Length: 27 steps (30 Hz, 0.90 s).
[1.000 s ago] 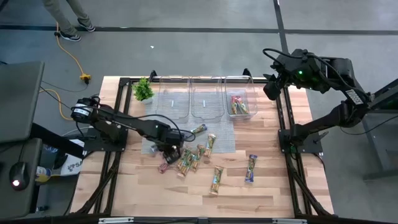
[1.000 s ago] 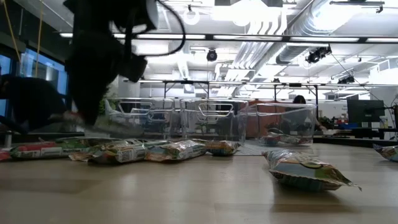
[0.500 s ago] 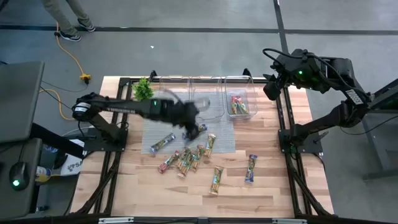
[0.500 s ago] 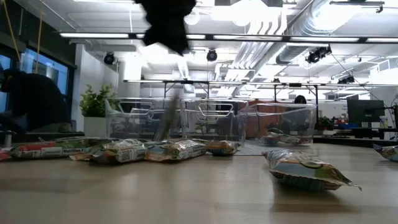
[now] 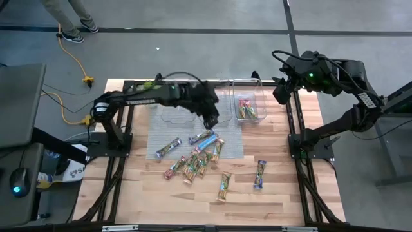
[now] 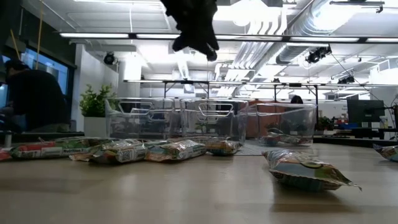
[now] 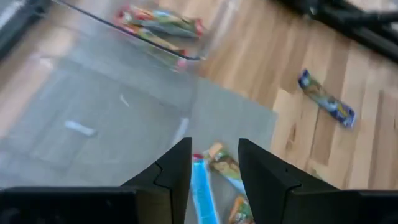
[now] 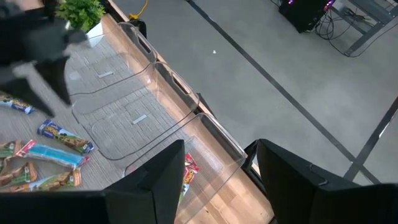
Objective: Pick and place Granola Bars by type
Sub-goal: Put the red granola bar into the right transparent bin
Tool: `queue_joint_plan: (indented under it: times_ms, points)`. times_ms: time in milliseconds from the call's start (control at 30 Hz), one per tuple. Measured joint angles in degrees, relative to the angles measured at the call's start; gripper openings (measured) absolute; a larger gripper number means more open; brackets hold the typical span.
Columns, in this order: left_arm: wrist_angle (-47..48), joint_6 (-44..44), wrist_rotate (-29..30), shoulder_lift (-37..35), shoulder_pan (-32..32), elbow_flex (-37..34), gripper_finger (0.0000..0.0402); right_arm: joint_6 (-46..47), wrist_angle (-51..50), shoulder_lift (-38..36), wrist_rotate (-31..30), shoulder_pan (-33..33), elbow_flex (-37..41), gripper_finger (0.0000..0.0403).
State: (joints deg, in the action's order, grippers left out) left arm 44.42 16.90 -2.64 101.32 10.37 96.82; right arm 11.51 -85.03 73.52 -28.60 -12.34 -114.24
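The left gripper (image 5: pixel 211 120) hangs at the end of an arm stretched out across the back of the desk (image 5: pixel 290 200), above the front edge of the middle bin (image 5: pixel 214 108) where it meets the grey mat (image 5: pixel 235 147). In the low view it sits high, well clear of the desk top. Its jaws stand a little apart and seem to grip nothing: in the left wrist view a light-blue bar (image 7: pixel 203 190) and a tan bar (image 7: pixel 225 167) lie on the mat below, seen through the gap. The right gripper (image 5: pixel 280 93) waits off the far right corner of the desk, just beside the right bin (image 5: pixel 256 82), with its jaws open and empty. The Granola Bars (image 5: pixel 193 165) are mostly loose on the desk. A cluster lies at the front edge of the mat, and a blue and white bar (image 5: pixel 168 148) lies on the mat to its left. Two more bars lie on the bare wood towards the right, a tan one (image 5: pixel 223 184) and a blue one (image 5: pixel 259 174). A few red-wrapped bars (image 5: pixel 245 107) already lie in the right bin. The left bin (image 5: pixel 168 116) and the middle bin show none. A small green plant (image 6: pixel 94 102) stands at the left end of the row of bins.
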Motion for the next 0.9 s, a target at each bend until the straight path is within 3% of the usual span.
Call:
queue_joint_plan:
  times_ms: [233, 400, 500, 667, 900]
  points:
    - [15.89, 0.01, -0.88, 4.86, -6.15, -0.07, 0.0126, -0.04, 0.0, 0.0, 0.09, 0.0, 0.0, 0.0188]
    - [14.7, 4.75, 3.08, 9.04, -9.48, -1.68, 0.0128, -0.22, -0.01, 0.02, 0.09, 0.0, 0.0, 0.0188]
    - [13.57, 8.3, 2.51, 11.66, -9.39, -2.06, 0.014, -0.25, 0.0, 0.02, 0.23, 0.0, 0.0, 0.0188]
    - [7.89, 11.26, -1.36, 13.85, -9.27, -1.98, 0.019, -0.48, -0.02, 0.02, 0.75, 0.0, 0.0, 0.0188]
    - [7.5, 13.94, -0.6, 15.65, -9.28, -2.01, 0.0256, -0.48, 0.0, 0.02, 2.44, 0.0, 0.0, 0.0188]
